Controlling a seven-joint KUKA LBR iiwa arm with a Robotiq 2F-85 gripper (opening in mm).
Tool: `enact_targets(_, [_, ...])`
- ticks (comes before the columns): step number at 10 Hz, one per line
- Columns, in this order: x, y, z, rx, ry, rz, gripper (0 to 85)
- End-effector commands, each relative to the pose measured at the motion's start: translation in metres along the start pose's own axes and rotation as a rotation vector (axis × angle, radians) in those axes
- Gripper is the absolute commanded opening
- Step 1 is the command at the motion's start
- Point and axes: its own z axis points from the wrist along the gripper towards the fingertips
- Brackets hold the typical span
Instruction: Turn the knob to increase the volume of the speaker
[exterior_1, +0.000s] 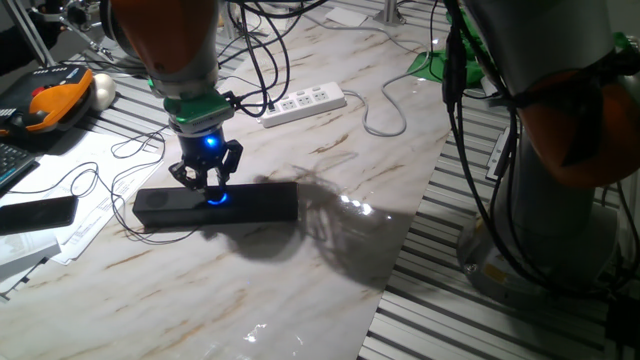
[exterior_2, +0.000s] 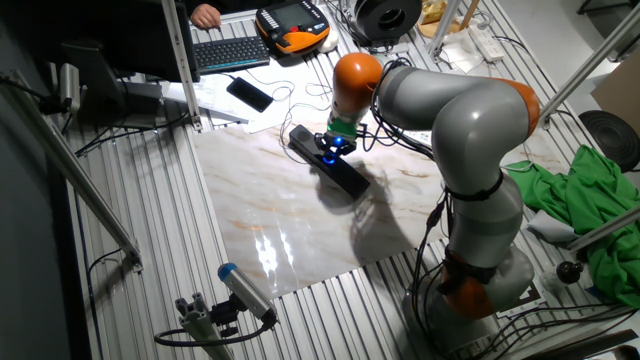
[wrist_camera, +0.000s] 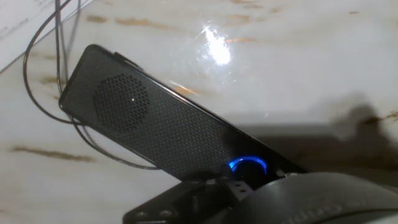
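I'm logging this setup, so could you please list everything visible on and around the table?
speaker: 1, black, on marble table
knob: 1, blue-lit ring, mid speaker
power strip: 1, white, far table edge
phone: 1, black, left on papers
teach pendant: 1, orange-black, beside keyboard
cloth: 1, green, beside the robot base
gripper: 1, black, at the knob; whether it grips is unclear
arm: 1, grey-orange

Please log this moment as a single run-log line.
gripper: at knob, grip unclear | speaker: flat on table | stage: at knob
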Motion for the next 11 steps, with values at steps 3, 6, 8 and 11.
enact_targets(3, [0.0028,0.0018,-0.0005,-0.005,-0.016,0.034,17.0])
enact_targets(6, [0.0055,0.0027,0.0004,-0.008,-0.026,0.048,17.0])
enact_targets(8, [0.0065,0.0033,0.0006,-0.01,-0.034,0.066,17.0])
enact_targets(11, [0.0076,0.0045,-0.0001,-0.015,-0.044,0.098,17.0])
